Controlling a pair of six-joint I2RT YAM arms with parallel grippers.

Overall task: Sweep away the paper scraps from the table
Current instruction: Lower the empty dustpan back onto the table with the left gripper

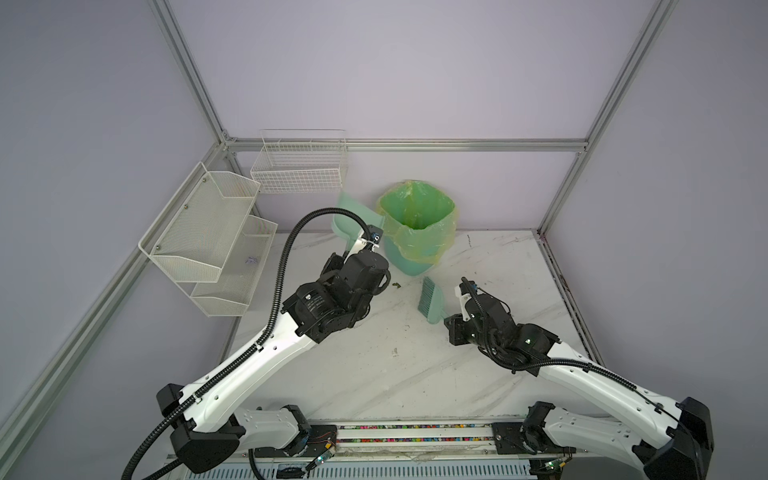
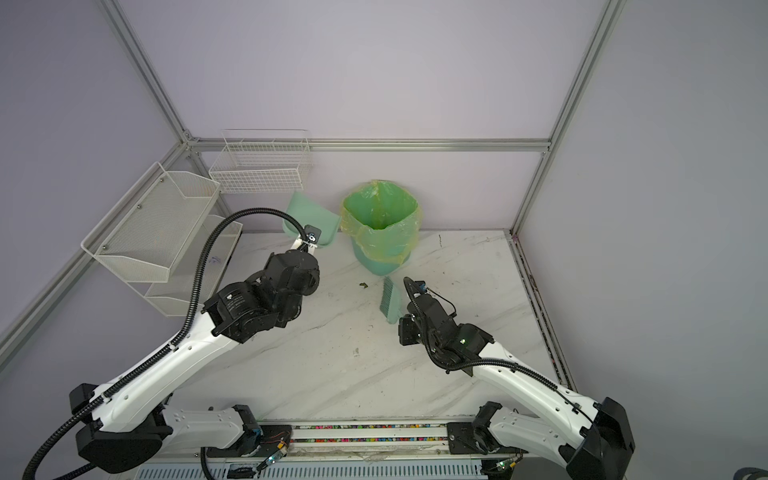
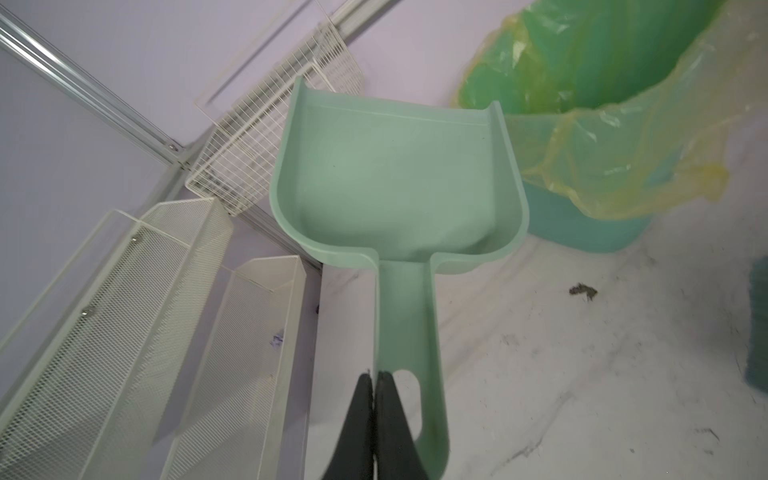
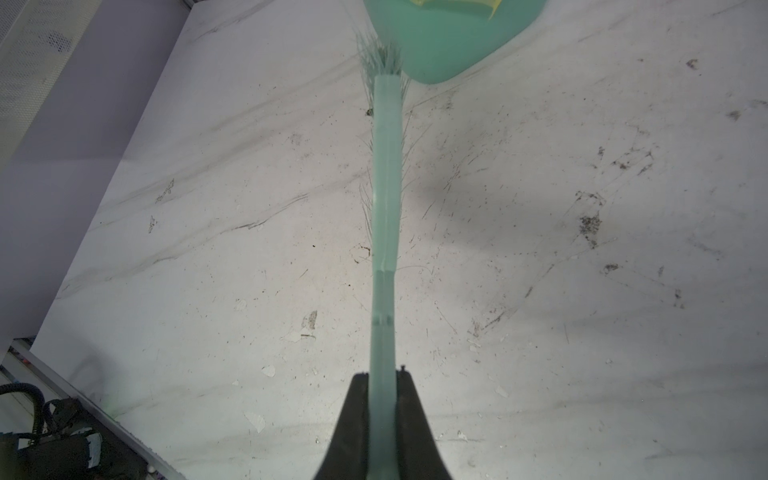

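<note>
Even diffuse light, soft grey shadows across the table, top views slightly soft, wrist views wide-angle, edges warped

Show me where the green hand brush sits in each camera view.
In a top view: hand brush right of centre, just before the bin.
In a top view: the same spot.
Left wrist: a sliver at the picture's edge.
Right wrist: mid-picture, from right fingers toward bin.
Shared landmark: the bin.
</note>
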